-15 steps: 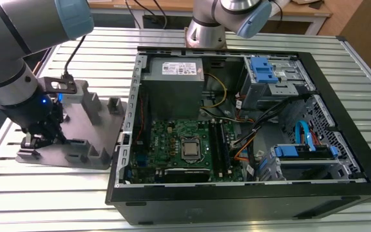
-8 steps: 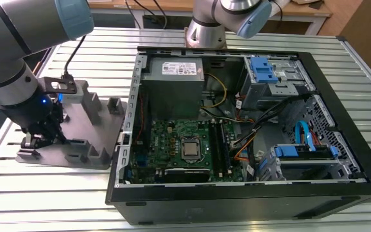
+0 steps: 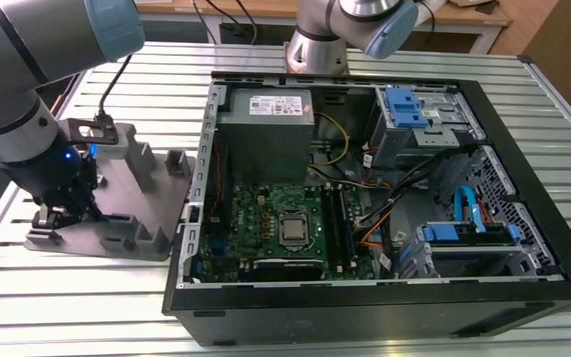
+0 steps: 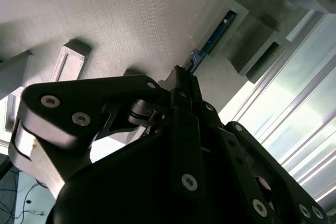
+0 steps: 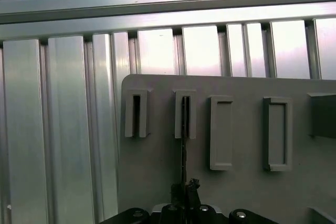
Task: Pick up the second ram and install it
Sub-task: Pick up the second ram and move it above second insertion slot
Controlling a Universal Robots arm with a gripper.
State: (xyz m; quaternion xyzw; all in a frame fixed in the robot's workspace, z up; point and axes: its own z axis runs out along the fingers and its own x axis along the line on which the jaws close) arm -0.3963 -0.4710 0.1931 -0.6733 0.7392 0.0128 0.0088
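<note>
At 8 o'clock in the exterior view, gripper [image 3: 65,218]: set down on the grey plate [image 3: 131,182]. A small blue light glows on the wrist, and a black cable [image 3: 115,78] runs from it toward 12 o'clock.
Grip: in both wrist views the black fingers [image 4: 185,95] [image 5: 193,186] are drawn together on the near end of the ram, pinching it.
Ram [image 5: 184,148], first wrist view: seen edge-on as a thin dark line. Its far end sits in a raised bracket [image 5: 178,116], the second counted from the plate's rounded corner.
Ram [image 4: 212,38], second wrist view: a narrow blue-green strip with small parts along it, running from the fingertips into that bracket.
Brackets [image 5: 212,129]: four in a row across the plate in the first wrist view. In the exterior view they are low grey blocks near the plate's edges.
Table [image 3: 77,312]: ribbed aluminium slats under the plate. Both wrist views have bright slats past the plate's edge.
Case [image 3: 365,316]: in the exterior view, at 3 o'clock from the plate and just beside it, lying with its open side up.
Motherboard [image 3: 256,208]: green, on the case floor. Long black slots [image 3: 337,223] lie at 3 o'clock of its square socket [image 3: 293,229], well apart from the ram.
Arm base [image 3: 315,52]: at 12 o'clock of the case, on the table's far side.
</note>
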